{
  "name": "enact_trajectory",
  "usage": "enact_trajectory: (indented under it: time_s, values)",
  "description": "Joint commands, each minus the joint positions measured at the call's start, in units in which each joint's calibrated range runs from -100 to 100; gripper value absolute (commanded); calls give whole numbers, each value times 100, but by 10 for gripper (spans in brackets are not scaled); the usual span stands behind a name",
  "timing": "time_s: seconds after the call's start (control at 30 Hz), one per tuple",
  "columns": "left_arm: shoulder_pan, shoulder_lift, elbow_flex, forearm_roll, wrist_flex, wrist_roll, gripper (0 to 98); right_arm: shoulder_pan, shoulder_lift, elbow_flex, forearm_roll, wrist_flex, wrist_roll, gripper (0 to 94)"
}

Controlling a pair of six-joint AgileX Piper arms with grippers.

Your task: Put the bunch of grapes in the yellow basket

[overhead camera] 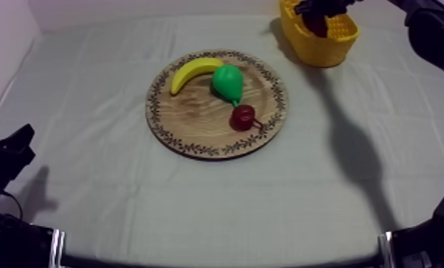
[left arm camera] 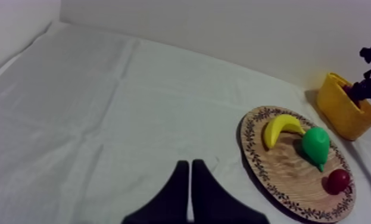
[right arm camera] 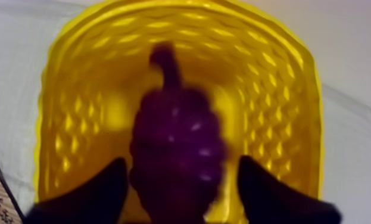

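The dark purple bunch of grapes (right arm camera: 175,143) hangs stem-up inside the yellow basket (right arm camera: 86,71), between the fingers of my right gripper (right arm camera: 181,159). The fingers stand wide apart, and a strip of yellow shows between the grapes and one finger (right arm camera: 265,190). From above, the right gripper (overhead camera: 323,8) is over the basket (overhead camera: 324,57) at the table's far right, with the grapes (overhead camera: 316,27) dark inside it. My left gripper (left arm camera: 190,179) is shut on nothing, low over the cloth at the near left (overhead camera: 11,153).
The round wooden board (overhead camera: 196,128) lies mid-table with a banana (overhead camera: 192,71), a green pear (overhead camera: 228,83) and a small red fruit (overhead camera: 243,117) on it. Bare cloth surrounds the board.
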Motion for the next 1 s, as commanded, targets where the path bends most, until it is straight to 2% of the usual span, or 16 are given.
enact_trajectory:
  time_s: [0.0,0.1,0.27,0.53,0.97]
  values:
    - [-1,0,-1,1,2,2,0,21,-34,48,-44,-29,36,721]
    - [-1,0,-1,1,2,2,0,38,-86,111,-93,-65,85,772]
    - [-1,0,-1,1,2,2,0,38,-204,259,-52,-121,61,784]
    - [-1,0,-1,1,2,2,0,49,-1075,1254,41,-397,-55,721]
    - [-1,0,-1,1,2,2,0,279,-3733,4262,-33,-1104,-4,587]
